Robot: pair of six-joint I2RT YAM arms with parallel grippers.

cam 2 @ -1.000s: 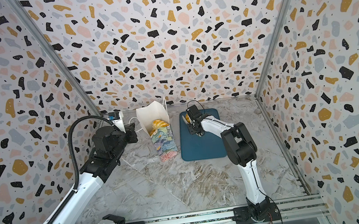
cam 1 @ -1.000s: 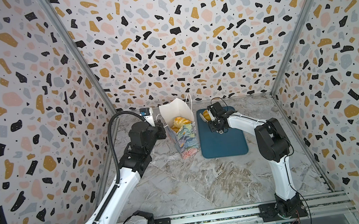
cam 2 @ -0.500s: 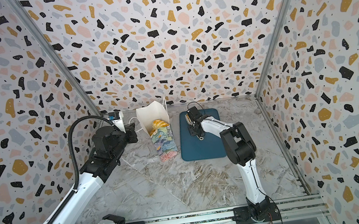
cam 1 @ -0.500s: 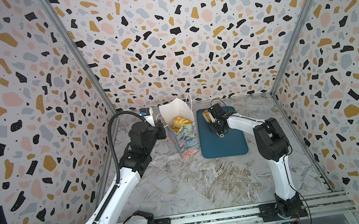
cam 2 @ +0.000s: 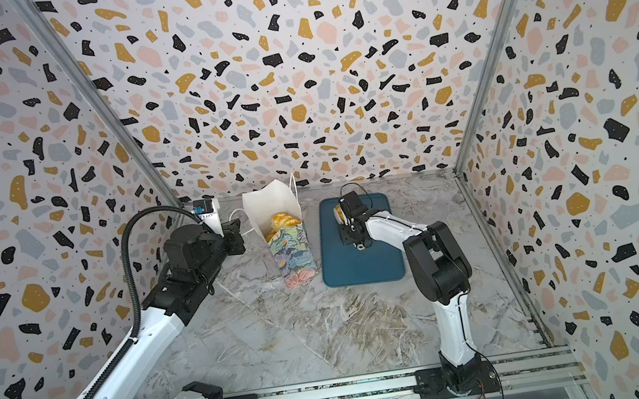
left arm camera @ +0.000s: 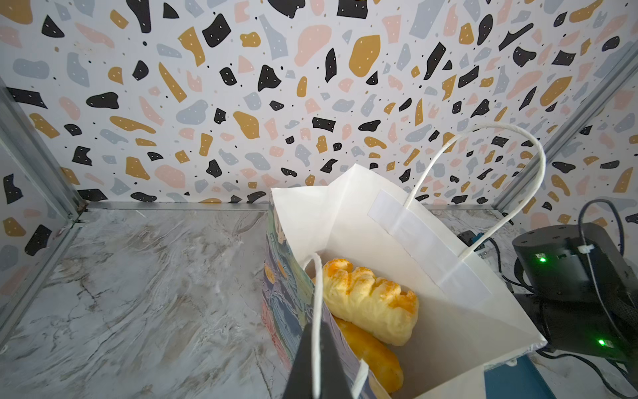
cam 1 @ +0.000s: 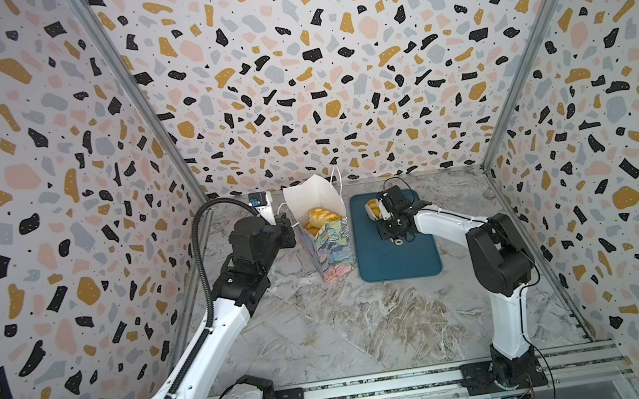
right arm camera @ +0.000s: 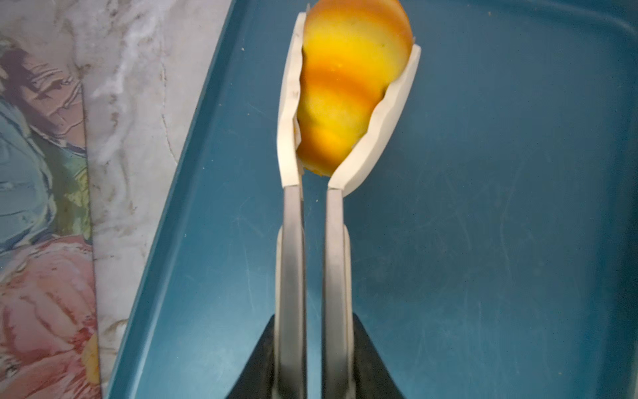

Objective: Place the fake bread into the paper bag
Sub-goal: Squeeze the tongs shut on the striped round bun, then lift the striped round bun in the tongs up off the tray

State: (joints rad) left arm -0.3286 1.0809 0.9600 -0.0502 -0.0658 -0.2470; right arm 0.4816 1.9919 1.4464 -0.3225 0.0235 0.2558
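Reaching forward with its elbow folded, your right gripper (right arm camera: 357, 38) clamps a ridged roll (right arm camera: 345, 96) at the far corner of the blue tray (cam 1: 401, 257), beside the paper bag (cam 1: 330, 245). Your left gripper (left arm camera: 321, 345) pinches the bag's cord handle (left arm camera: 316, 293); two breads (left arm camera: 369, 304) lie inside.

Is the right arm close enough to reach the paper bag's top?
Probably yes. The right claw, gripping a ridged roll, sits over the blue tray beside the paper bag; nothing stands between, and the left claw holds its handle.
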